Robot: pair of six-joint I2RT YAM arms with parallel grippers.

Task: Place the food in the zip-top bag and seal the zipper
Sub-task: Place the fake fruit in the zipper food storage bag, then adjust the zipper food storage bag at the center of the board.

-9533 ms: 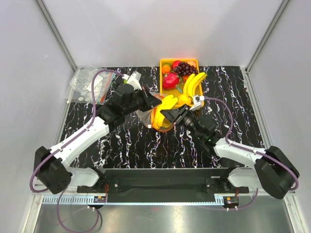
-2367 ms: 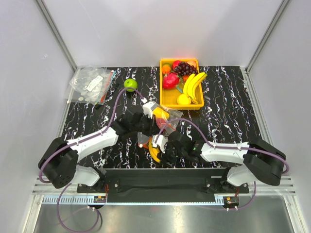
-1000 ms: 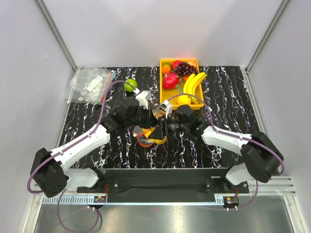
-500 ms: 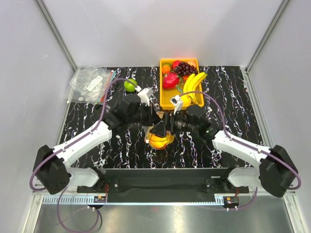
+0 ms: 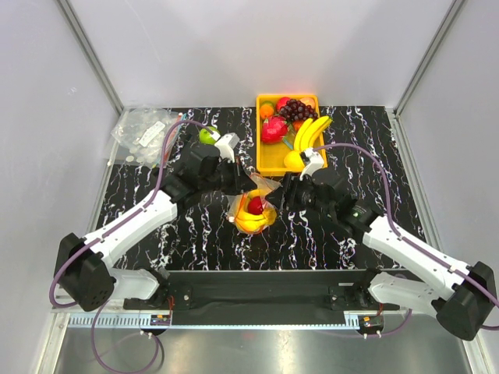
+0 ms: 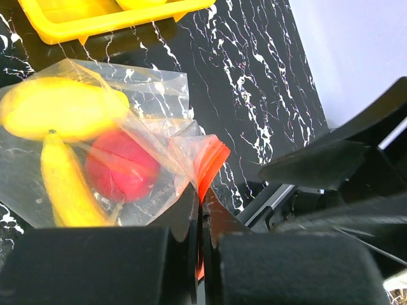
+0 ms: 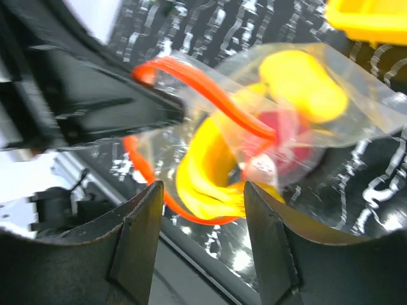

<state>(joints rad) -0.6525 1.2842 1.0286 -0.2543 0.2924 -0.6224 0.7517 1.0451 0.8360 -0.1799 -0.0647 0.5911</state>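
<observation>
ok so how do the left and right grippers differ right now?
The left gripper is shut, pinching the zipper at the mouth of the zip-top bag; the right gripper is open and holds nothing. Left reaches the bag from its left side, right from its right side. Both sit close to the bag's mouth.

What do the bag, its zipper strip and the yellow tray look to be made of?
The zip-top bag looks like thin, glossy, clear plastic film: it creases and the fruit shows through. The zipper seems a stiffer red-orange plastic strip that holds a smooth curve. The yellow tray is probably rigid moulded plastic, with uniform colour and a slight sheen.
</observation>
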